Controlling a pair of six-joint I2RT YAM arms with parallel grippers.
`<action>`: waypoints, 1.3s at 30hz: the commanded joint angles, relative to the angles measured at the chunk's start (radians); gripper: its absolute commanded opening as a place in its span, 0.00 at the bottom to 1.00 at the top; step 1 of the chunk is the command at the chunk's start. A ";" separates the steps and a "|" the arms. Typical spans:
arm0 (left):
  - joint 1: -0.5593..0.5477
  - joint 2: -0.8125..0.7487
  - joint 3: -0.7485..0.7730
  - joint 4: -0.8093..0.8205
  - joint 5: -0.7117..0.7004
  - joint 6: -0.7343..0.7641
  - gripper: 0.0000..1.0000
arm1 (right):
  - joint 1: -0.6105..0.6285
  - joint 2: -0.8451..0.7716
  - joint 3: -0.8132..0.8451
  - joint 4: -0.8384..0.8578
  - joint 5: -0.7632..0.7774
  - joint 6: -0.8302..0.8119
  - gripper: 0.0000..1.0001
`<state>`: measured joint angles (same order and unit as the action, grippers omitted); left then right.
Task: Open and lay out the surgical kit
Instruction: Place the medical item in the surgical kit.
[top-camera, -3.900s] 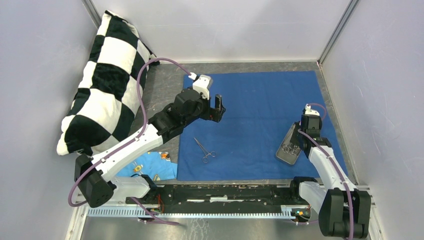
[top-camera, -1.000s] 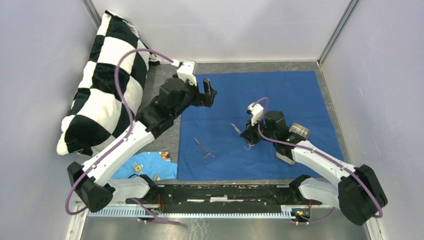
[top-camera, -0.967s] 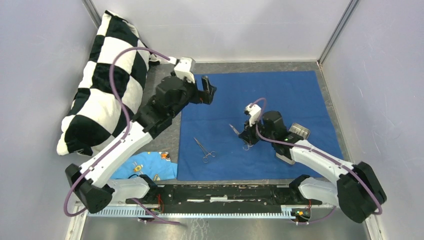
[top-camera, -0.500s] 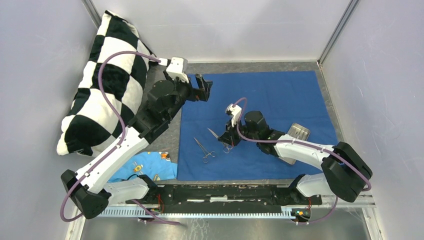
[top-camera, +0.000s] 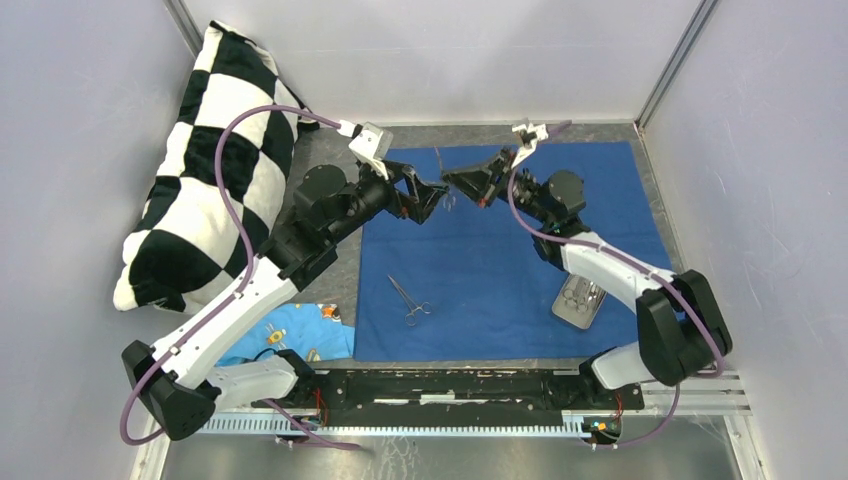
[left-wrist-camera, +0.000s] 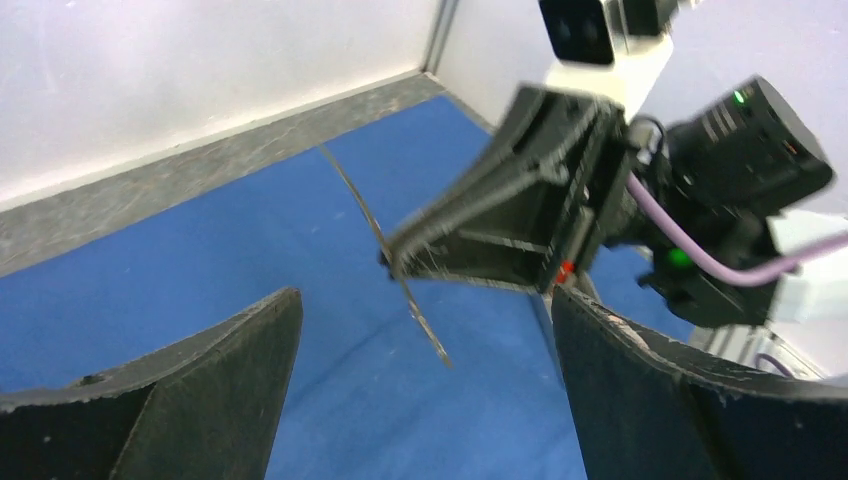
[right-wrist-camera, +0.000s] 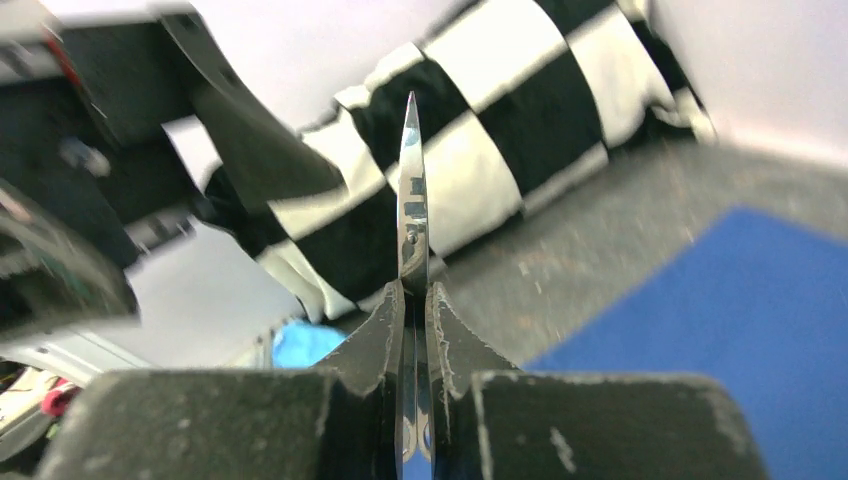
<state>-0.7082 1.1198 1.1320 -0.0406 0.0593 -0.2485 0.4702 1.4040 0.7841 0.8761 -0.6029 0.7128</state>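
Note:
The dark blue cloth wrap (top-camera: 560, 215) lies spread flat on the table. My right gripper (top-camera: 457, 183) is raised over its far left part and shut on a pair of thin silver scissors (top-camera: 441, 175). In the right wrist view my gripper (right-wrist-camera: 411, 292) pinches the scissors (right-wrist-camera: 411, 200) with the blade pointing up. My left gripper (top-camera: 432, 196) is open, facing the right one, close to the scissors. In the left wrist view, the scissors (left-wrist-camera: 385, 240) hang beyond my open left gripper (left-wrist-camera: 425, 300). The steel tray (top-camera: 563, 311) sits at the right with instruments in it. One scissor-like instrument (top-camera: 410, 299) lies on the cloth.
A black-and-white checkered pillow (top-camera: 210, 170) leans against the left wall. A light blue patterned cloth scrap (top-camera: 290, 335) lies near the left arm's base. Walls close in the back and both sides.
My right gripper has lifted the scissors from low over the right part of the cloth up and back toward my left gripper. My left gripper has turned to face it.

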 joint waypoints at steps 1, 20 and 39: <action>0.004 -0.053 0.009 0.090 0.146 -0.012 0.99 | -0.003 0.086 0.196 0.278 -0.145 0.161 0.00; 0.108 0.024 -0.063 0.498 0.709 -0.308 0.84 | -0.102 0.028 0.137 0.692 -0.323 0.503 0.00; 0.107 0.085 -0.087 0.584 0.744 -0.383 0.59 | -0.041 0.097 0.165 0.802 -0.310 0.597 0.00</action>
<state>-0.5995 1.1984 1.0473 0.4812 0.7738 -0.5827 0.4179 1.4899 0.9195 1.4952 -0.8932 1.2877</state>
